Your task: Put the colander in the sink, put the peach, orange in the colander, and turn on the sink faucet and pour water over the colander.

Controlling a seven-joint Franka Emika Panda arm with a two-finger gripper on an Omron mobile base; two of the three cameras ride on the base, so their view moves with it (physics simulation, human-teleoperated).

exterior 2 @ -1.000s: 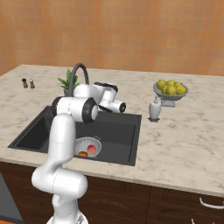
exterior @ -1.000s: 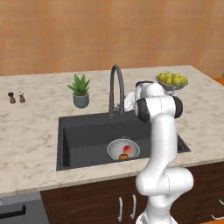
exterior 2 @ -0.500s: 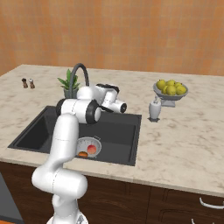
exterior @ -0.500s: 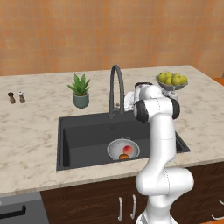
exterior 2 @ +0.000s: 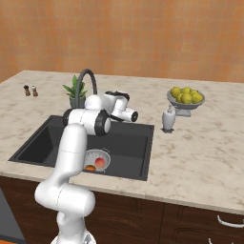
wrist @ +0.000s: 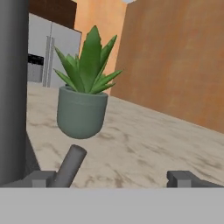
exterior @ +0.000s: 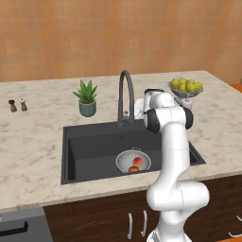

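— Two fruits sit in the colander [exterior: 133,160], right?
— Yes. The peach [exterior: 138,161] and the orange [exterior: 133,169] lie side by side in it, touching. The colander sits on the floor of the sink [exterior: 90,146], toward the front right part.
— Where is the sink?
— It is set into the pale marble table [exterior: 33,142].
— Where is the gripper [wrist: 118,177]?
— It is up by the sink faucet [exterior: 124,97], down near the bottom of the tall tap, behind the sink. In the hand view the thick dark pipe of the tap stands at the left edge, and its small lever [wrist: 70,165] pokes up just beside the left one of the fingers [wrist: 41,178].
— Are the fingers wide apart?
— Yes, spread as far as they go. Nothing is held between them.
— What else is on the table?
— One little plant pot [exterior: 87,99] stands left of the tap. A bowl of yellow-green fruit [exterior: 186,87] is off to the right. Next to it is a small white bottle [exterior 2: 168,119]. Two tiny shakers [exterior: 17,105] stand far to the left.
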